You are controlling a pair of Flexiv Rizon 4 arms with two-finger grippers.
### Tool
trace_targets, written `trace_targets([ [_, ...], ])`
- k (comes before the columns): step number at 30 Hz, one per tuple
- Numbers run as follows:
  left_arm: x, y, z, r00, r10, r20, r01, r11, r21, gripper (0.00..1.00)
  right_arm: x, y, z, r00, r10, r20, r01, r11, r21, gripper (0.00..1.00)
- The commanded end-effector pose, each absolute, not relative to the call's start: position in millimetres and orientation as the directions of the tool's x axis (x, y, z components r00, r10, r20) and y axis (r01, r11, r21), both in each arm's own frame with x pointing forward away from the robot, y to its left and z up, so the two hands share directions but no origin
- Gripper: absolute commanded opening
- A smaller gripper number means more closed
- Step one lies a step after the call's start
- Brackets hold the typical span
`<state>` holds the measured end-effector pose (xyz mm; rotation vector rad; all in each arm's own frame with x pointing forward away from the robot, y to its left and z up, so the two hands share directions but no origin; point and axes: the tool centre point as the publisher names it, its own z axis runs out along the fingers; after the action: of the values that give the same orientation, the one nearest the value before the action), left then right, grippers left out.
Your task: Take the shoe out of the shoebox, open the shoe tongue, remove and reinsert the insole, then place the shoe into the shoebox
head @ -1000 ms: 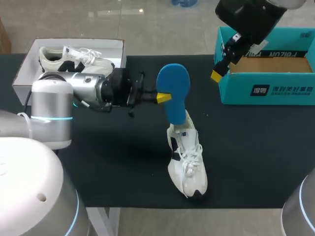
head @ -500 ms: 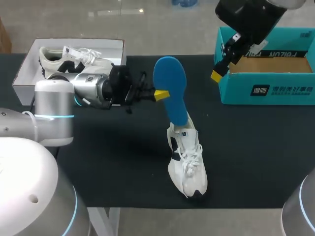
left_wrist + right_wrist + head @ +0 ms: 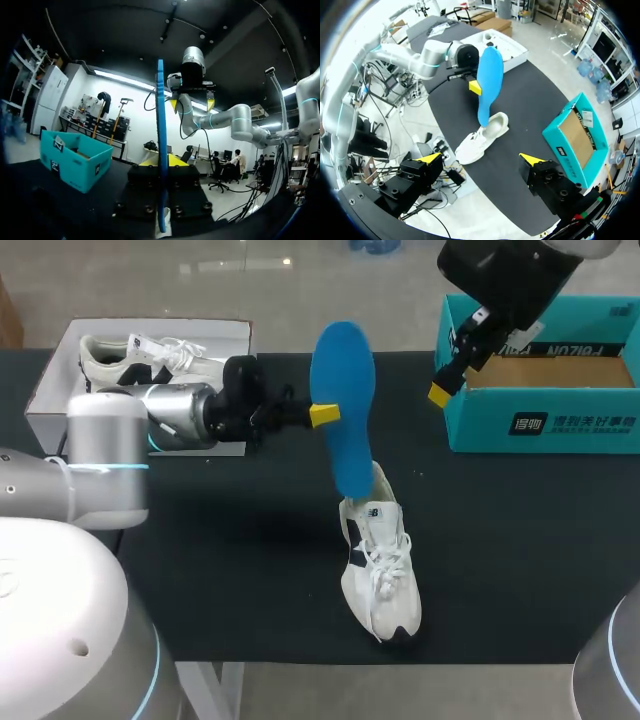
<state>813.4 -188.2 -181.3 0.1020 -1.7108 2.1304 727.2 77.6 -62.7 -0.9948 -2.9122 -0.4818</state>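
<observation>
Left gripper (image 3: pixel 326 415) pinches a flat blue foam insole (image 3: pixel 343 390) between its yellow tips, upright, its lower end at the opening of a white lace-up trainer (image 3: pixel 380 560) lying mid black table (image 3: pixel 230 580), toward the near edge. Right gripper (image 3: pixel 481 159) hangs wide open, empty, above the teal cardboard shoebox (image 3: pixel 545 427) at the far right corner. Shoe out, insole free; reinserting and boxing apparently remain
</observation>
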Motion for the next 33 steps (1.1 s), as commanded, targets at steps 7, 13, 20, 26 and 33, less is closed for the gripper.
trace_targets([
  [7, 816.6, -195.4, -188.4, -0.690, 0.200, 0.696, -0.715, -0.034, -0.699, 0.00, 728.7, 78.9, -62.7, -0.795, 0.594, 0.125, 0.603, 0.749, 0.276, 1.00],
  [13, 824.2, -198.5, -186.6, -0.573, 0.255, 0.779, -0.805, 0.007, -0.594, 0.00, 728.7, 78.9, -62.7, -0.795, 0.594, 0.125, 0.603, 0.749, 0.276, 1.00],
  [20, 835.7, -202.9, -190.4, -0.454, 0.289, 0.843, -0.881, -0.004, -0.473, 0.00, 728.7, 78.9, -62.7, -0.795, 0.594, 0.125, 0.603, 0.749, 0.276, 1.00],
  [26, 843.2, -205.3, -195.0, -0.412, 0.282, 0.866, -0.906, -0.027, -0.422, 0.00, 728.7, 78.9, -62.7, -0.795, 0.594, 0.125, 0.603, 0.749, 0.276, 1.00],
  [33, 843.7, -205.0, -194.5, -0.424, 0.282, 0.861, -0.901, -0.036, -0.432, 0.00, 728.7, 78.9, -62.7, -0.795, 0.594, 0.125, 0.603, 0.749, 0.276, 1.00],
])
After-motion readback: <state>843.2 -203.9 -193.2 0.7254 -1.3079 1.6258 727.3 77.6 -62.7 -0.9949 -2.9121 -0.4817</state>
